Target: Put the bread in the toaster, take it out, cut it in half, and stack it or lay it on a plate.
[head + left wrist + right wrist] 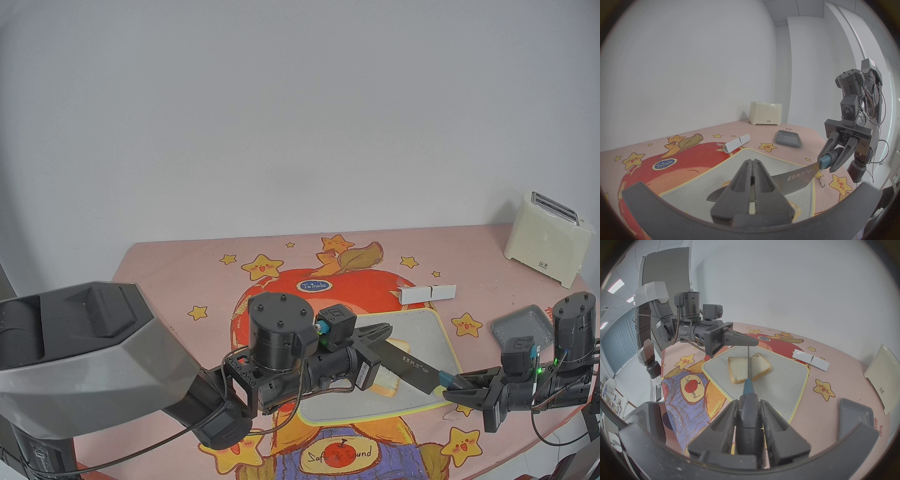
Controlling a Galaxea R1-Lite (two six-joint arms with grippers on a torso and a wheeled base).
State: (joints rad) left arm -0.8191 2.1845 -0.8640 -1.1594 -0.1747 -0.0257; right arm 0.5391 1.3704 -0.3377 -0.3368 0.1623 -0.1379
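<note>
The right pincer (459, 384) is clamped on the blue-grey handle of the knife (409, 365), at the near right corner of the board (431, 325). The blade lies across the middle of the bread (387, 378), which sits flat on the board. The left pincer (384, 331) has its fingers pressed together with nothing between them. It sits over the far end of the blade, but I cannot tell if it touches the blade.

By the look of it the toasting is done. The bread is out and the toaster (547, 240) stands with empty slots at the bench's far right corner. The cut is the step in hand. In the right wrist view the knife (747, 387) stands edge-on over the centre of the slice (750, 366). I cannot tell how deep it has gone, and no two separate halves show. Finishing the cut and moving the halves to the grey tray (522, 322), just right of the board, is probably what is left.

As for writing, the blade carries white lettering near the handle. The toaster's front has a small dark mark. The bench's cartoon mat has a blue oval label on its apple and words on a yellow badge near the front edge. A folded white card (428, 292) behind the board looks blank.
</note>
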